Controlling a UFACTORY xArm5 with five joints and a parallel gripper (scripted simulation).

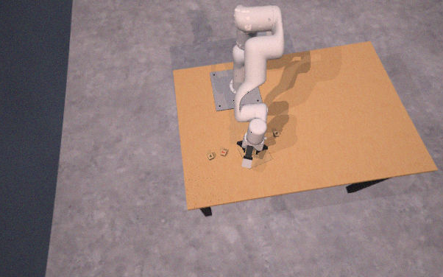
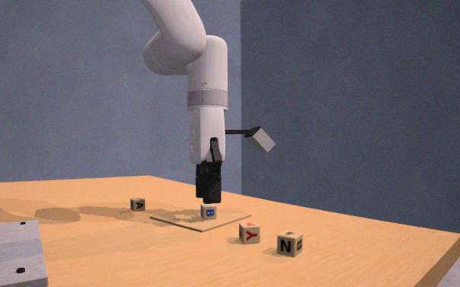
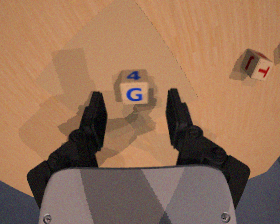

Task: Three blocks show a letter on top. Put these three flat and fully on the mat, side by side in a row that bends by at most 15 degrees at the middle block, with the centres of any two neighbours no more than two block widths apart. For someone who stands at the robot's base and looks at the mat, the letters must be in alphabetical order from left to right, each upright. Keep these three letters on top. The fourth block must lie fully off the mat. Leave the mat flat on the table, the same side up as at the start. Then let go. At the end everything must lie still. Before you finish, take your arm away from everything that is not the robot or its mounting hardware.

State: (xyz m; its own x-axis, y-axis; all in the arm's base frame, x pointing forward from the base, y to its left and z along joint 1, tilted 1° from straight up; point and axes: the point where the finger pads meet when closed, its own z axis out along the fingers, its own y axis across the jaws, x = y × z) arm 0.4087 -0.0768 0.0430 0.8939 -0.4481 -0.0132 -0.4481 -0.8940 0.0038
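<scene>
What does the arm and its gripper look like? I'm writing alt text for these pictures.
The arm is glossy white with rounded tubular links and a pale grey band near the wrist. It stands on a grey base plate with dark bolts. The gripper has two black fingers; a small grey box sticks out on a thin black bracket.

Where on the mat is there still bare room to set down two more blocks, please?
The mat carries only the blue-lettered block, which sits under the open claw. The mat is bare on the side towards the A block, and its corner nearest the Y block is bare too. It is crowded just off that corner, where the Y block and N block sit close together.
</scene>
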